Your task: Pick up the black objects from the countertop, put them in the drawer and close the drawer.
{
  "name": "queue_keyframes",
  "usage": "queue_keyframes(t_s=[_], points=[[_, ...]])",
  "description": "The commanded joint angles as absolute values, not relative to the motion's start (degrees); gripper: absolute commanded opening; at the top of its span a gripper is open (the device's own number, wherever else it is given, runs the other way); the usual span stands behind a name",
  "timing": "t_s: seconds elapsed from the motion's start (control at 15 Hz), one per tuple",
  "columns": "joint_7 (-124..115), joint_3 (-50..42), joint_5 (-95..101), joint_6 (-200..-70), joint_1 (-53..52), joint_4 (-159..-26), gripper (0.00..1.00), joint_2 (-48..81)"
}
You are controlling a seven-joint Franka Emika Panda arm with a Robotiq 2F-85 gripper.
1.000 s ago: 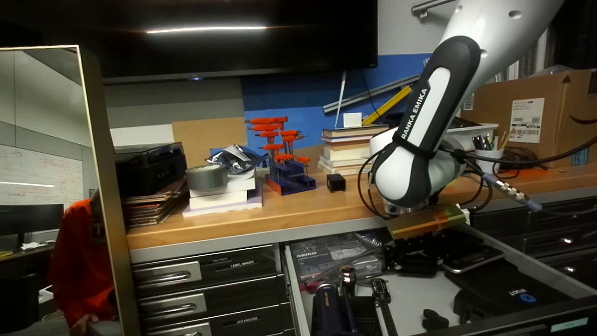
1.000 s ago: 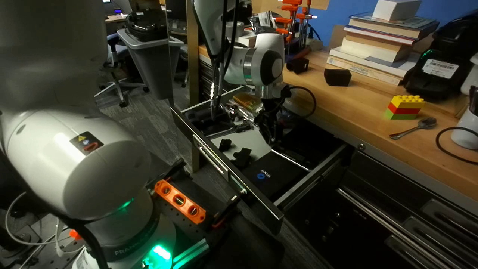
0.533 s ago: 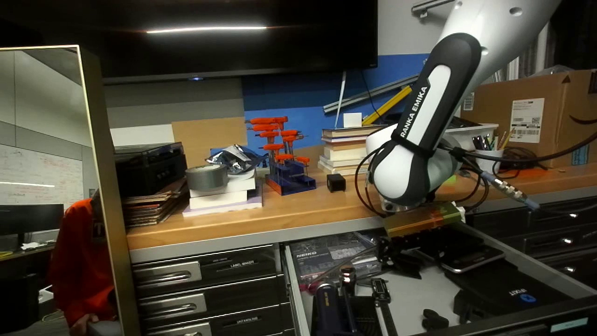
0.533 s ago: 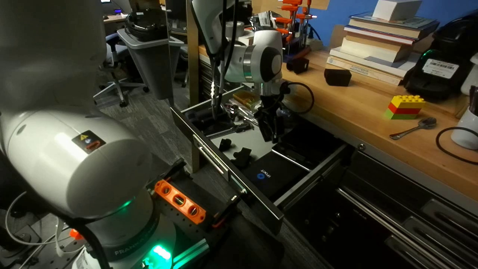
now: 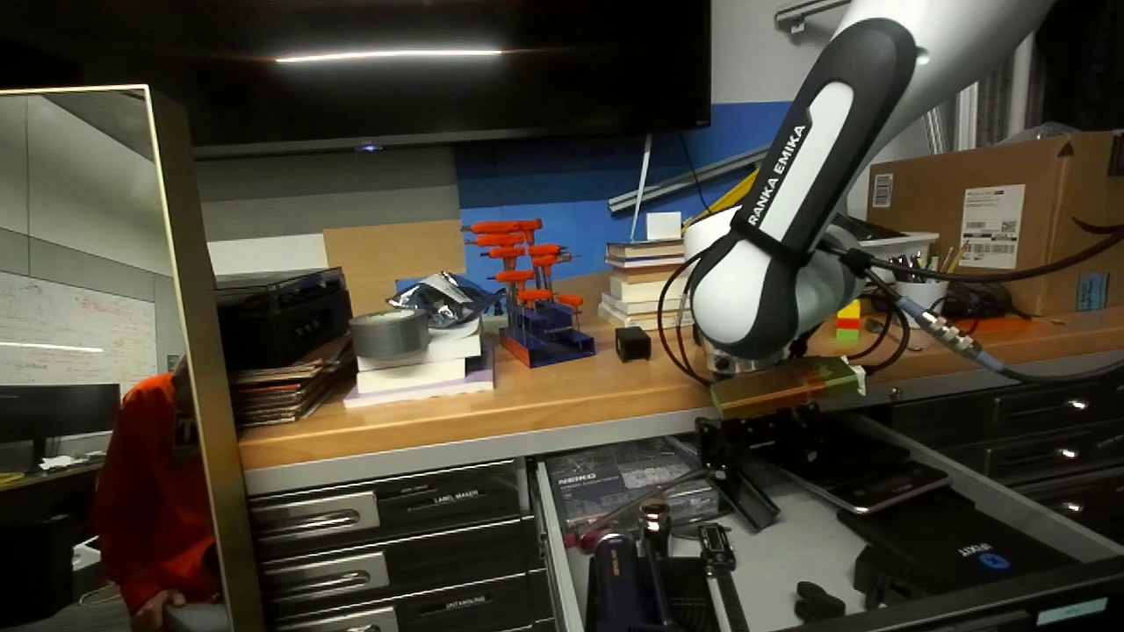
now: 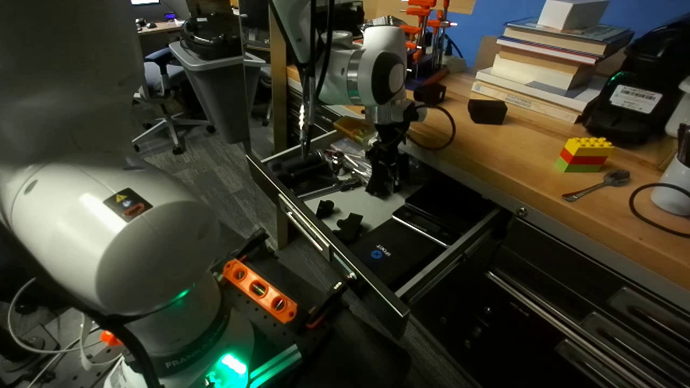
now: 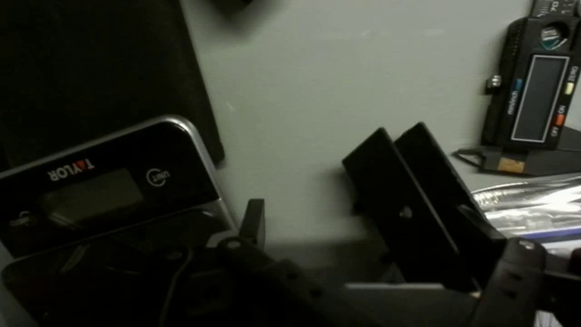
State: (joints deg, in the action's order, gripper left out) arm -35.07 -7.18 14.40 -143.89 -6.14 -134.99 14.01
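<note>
Wooden countertop [image 6: 517, 151] above the open drawer [image 5: 777, 562], where the gripper [image 7: 367, 218], jaws apart, has a black block [image 7: 395, 195] near one fingertip [image 7: 485, 229]. Two black objects [image 6: 349, 226] already lie inside; two more blocks [image 6: 488, 112] on the countertop, and closing, appear to remain.

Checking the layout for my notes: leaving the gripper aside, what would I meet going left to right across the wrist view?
Taylor scale → black object → digital caliper.

In an exterior view, a stack of books [image 6: 544, 73] topped by a white box [image 6: 571, 13] stands at upper right; lower down, yellow-topped toy bricks [image 6: 585, 156] sit near a spoon [image 6: 615, 177].
</note>
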Motion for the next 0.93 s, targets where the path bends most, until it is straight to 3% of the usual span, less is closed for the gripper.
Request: queue_keyframes(t_s=[0.0,0.87], points=[[-32.55,-6.10,12.68,-142.69,-5.29,-136.12,1.00,9.31],[-30.09,-2.38,12.07,-133.27,-4.66,-123.95,1.00,4.98]])
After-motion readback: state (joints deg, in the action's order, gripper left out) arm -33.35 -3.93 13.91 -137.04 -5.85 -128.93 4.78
